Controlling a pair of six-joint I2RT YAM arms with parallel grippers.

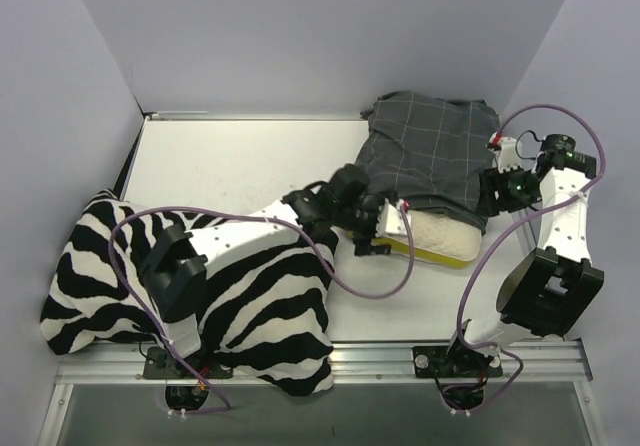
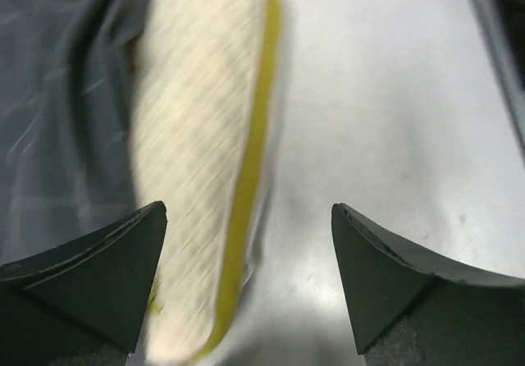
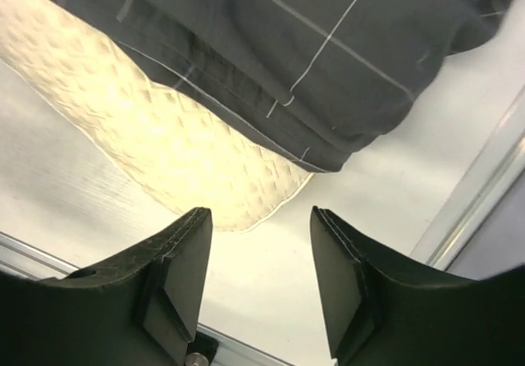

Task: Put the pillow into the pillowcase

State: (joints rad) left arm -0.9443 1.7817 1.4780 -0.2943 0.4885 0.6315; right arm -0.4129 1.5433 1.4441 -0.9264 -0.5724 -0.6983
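The dark grey checked pillowcase (image 1: 430, 151) lies at the back right of the table. The white quilted pillow (image 1: 442, 234) with its yellow edge sticks out of the case's near side, mostly covered by it. My left gripper (image 1: 375, 232) is open and empty at the pillow's left end. In the left wrist view, the pillow (image 2: 205, 161) lies blurred between the pillowcase (image 2: 57, 95) and bare table, with the open gripper (image 2: 250, 251) just short of it. My right gripper (image 1: 491, 192) is open and empty at the case's right edge. In its wrist view, the gripper (image 3: 258, 243) is below the pillow's corner (image 3: 148, 128) and the pillowcase hem (image 3: 328, 54).
A large zebra-striped blanket (image 1: 250, 301) lies at the near left under my left arm. A metal rail (image 1: 400, 351) runs along the table's near edge. Grey walls close in the back and both sides. The table's right rim (image 3: 484, 177) is close to my right gripper.
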